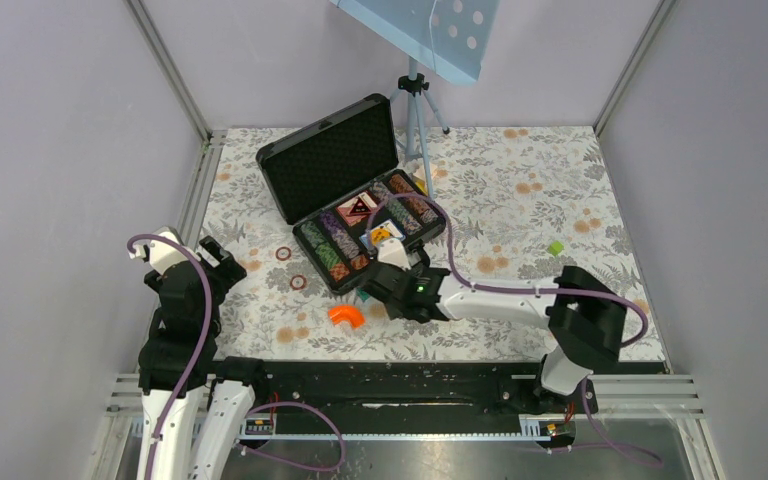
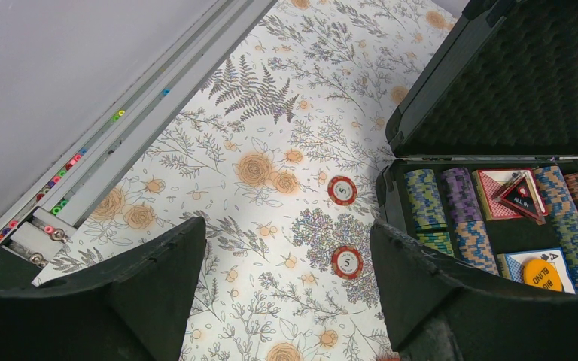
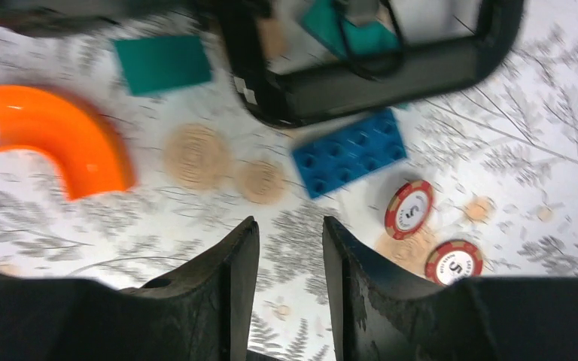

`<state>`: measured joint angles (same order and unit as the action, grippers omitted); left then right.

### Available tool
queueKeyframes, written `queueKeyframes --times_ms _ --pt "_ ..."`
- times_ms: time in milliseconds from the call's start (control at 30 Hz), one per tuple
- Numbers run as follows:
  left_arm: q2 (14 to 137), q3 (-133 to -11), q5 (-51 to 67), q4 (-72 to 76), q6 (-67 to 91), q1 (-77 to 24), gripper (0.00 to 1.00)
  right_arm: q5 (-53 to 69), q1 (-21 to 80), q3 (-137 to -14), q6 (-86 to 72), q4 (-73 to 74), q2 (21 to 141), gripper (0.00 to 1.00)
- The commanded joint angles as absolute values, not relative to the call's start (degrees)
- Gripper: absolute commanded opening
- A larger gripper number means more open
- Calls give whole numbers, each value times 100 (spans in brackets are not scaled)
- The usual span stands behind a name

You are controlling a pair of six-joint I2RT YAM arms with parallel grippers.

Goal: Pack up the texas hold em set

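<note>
Overhead, the black briefcase lies open toward 12 o'clock on the floral table. Its lid leans back toward 11 o'clock, and rows of striped chips fill the tray. Two loose chips lie on the cloth at the case's 8 o'clock, apart from it. The orange curved piece sits at the case's 6 o'clock. The right gripper hovers just beside the case's near edge. The left gripper is at 9 o'clock of the loose chips, well apart from the case.

From the left wrist, the left gripper has its jaws spread wide with nothing between them. The two loose chips lie just ahead on the cloth at 12 to 1 o'clock. The open briefcase is at 2 o'clock, showing the striped chips and a red card deck.

From the right wrist, the right gripper has a narrow gap between its jaws and grips nothing. Bare cloth shows through the gap. The orange curved piece is at 10 o'clock, a teal block at 11 and a blue block at 1. The loose chips are at 3 o'clock. A blurred black part of the case spans the top.
</note>
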<state>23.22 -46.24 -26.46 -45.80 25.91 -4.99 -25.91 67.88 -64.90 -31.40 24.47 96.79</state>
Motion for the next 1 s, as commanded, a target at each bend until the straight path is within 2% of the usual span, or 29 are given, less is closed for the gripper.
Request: queueKeyframes --times_ms 0,200,467,633,967 --pt "2279 -4640 -2783 -4363 2549 -527 79 -2868 6584 -5823 -3443 2228 9088 44" --pt "2290 -4643 -2774 -4373 2544 -529 79 -2872 6449 -5566 -3599 2176 8966 44" --pt "2296 -4641 -2756 -4360 2548 -545 79 -2687 6453 -5899 -3481 2124 9129 44" --pt "2279 -4641 -2762 -4359 2547 -545 79 -2701 6691 -7317 -3074 2412 9841 46" --pt "2060 -4601 -2722 -4320 2453 -566 79 -1677 6952 -10765 -2210 2833 12372 50"
